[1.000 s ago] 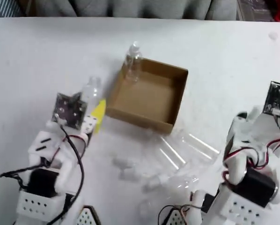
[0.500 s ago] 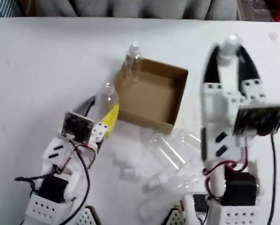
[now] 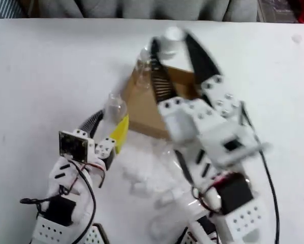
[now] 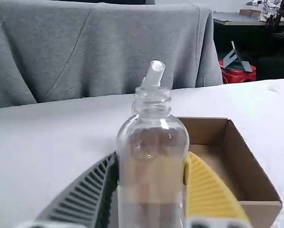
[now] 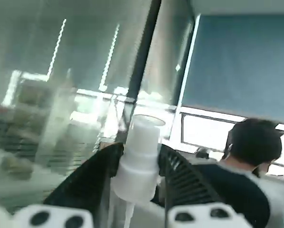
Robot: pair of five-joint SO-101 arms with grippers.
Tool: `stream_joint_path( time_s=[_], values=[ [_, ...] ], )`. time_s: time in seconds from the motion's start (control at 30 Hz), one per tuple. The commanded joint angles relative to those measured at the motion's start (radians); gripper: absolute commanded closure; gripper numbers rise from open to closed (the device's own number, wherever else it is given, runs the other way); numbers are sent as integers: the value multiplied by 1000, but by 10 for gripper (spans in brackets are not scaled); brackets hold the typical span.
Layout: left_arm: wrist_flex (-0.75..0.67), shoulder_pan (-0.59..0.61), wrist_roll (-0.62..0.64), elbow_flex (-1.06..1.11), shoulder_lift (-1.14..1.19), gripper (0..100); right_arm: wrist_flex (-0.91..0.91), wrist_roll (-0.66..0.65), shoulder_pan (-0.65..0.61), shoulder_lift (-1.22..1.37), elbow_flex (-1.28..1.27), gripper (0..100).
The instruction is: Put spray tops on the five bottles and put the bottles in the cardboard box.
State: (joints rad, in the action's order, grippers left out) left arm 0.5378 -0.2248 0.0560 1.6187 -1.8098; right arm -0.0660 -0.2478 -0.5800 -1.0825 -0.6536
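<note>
Cardboard box (image 3: 142, 109) stands open on the white surface (image 3: 45, 66). It is brown and square with low walls, and the right arm covers part of its inside. A standing bottle (image 3: 143, 68) of clear plastic is upright at the far left corner of the box. It seems to be inside, but the high view does not show this surely.

The left end effector (image 3: 111, 119) is closed around a clear bottle (image 4: 151, 152), with one ribbed grey finger and one ribbed yellow finger pressing its round sides. This bottle is upright, its long axis vertical and its narrow neck pointing up. It is just beside the near left wall of the box, outside it.

The right end effector (image 3: 172, 44) has two black ribbed fingers, and they grip a white spray top (image 5: 137, 164) between them. The spray top is a smooth cylinder held upright, with a thin tube pointing down. In the high view it is above the far edge of the box.

Small white spray tops (image 3: 134, 179) lie on the surface near the arms. Their shapes are hard to make out.
</note>
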Motion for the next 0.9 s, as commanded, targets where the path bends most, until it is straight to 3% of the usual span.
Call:
stream_joint_path(
  time_s=[0.0,0.2,0.57,0.87],
  values=[
    [-46,-19,-176,8,-22,976,-47,-15,-47,-10,11,981],
    [-180,-90,-199,74,-19,978,-51,-12,-58,1,14,981],
    [-172,-91,-199,74,-19,978,-51,-20,-102,142,15,982],
    [-170,-90,-199,74,-19,978,-85,-21,-108,114,29,982]
  ],
)
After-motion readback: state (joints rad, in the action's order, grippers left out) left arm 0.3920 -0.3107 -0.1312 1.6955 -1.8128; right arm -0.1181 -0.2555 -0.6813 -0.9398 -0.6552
